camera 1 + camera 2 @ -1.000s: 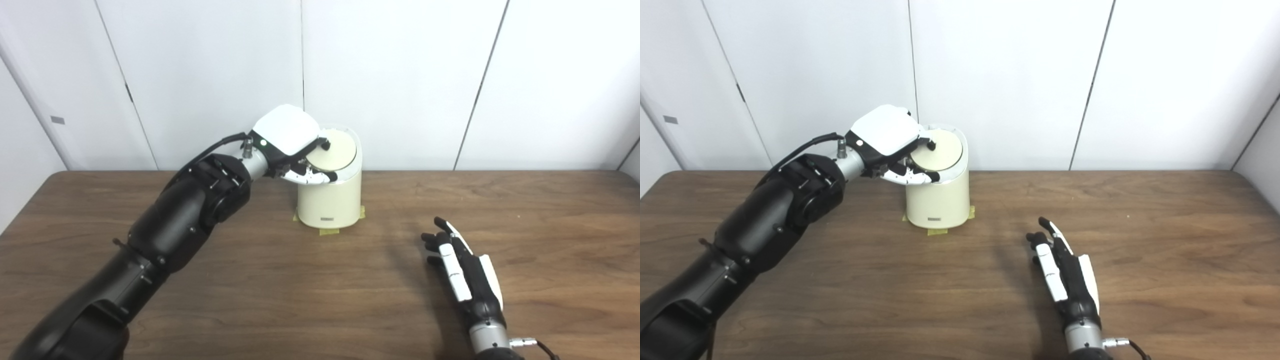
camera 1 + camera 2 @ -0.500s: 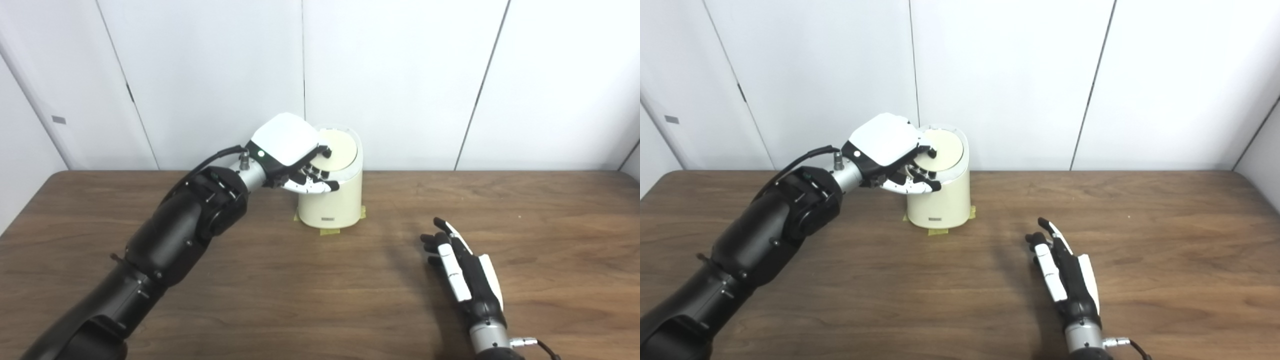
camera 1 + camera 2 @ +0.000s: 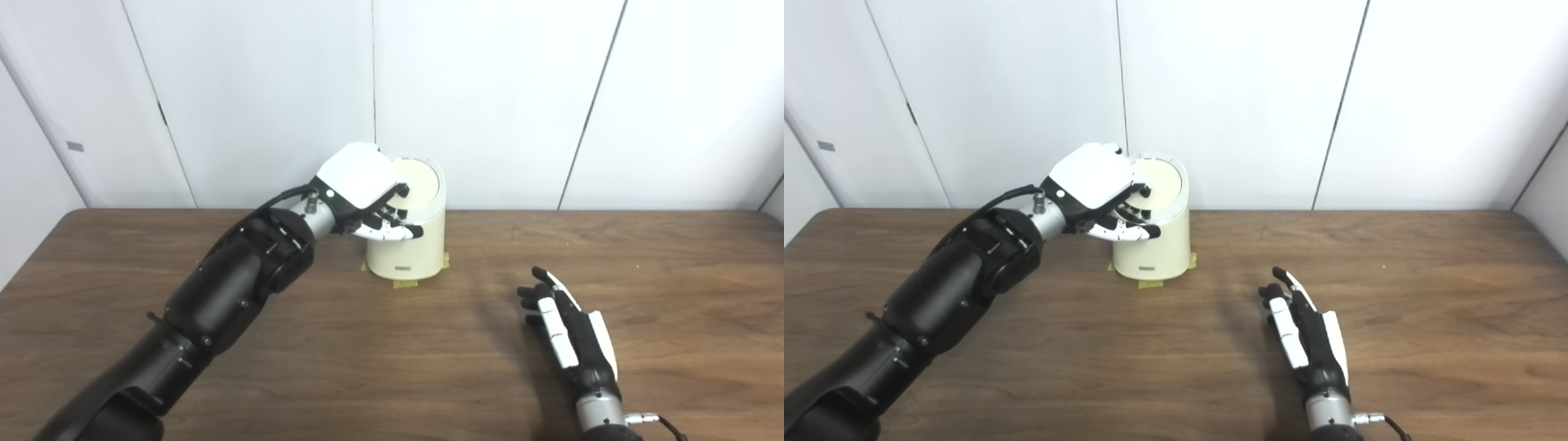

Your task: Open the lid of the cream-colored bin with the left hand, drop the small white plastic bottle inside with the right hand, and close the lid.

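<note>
Change since a second ago: your left robot hand has dropped lower over the near-left rim of the cream-colored bin and its fingers have curled further; the right one has not moved.
Lid: the round lid sits flat in the bin's top, looking closed or nearly so; whether it is fully seated cannot be told.
Left robot hand: fingers bent over the lid's left edge and the rim, touching or almost touching; whether they actually hold anything cannot be told.
Right robot hand: the right robot hand is held on its edge just above the tabletop, fingers partly open, holding nothing.
Bottle: no small white plastic bottle shows anywhere; you may judge it is already inside the bin, though that is hidden.
Bin position: upright at the far side of the tabletop, in front of the wall panels, standing on strips of yellow tape.
Handling: likely thin, stiff, smooth plastic, so light and slippery; the tape probably keeps it from sliding, but a hard sideways push could tip it.
Where to take hold: press down on the lid's flat top near the edge under your fingertips, rather than gripping the curved wall.
Risk: fingers caught under the rim may lift the lid again as you pull away.
</note>
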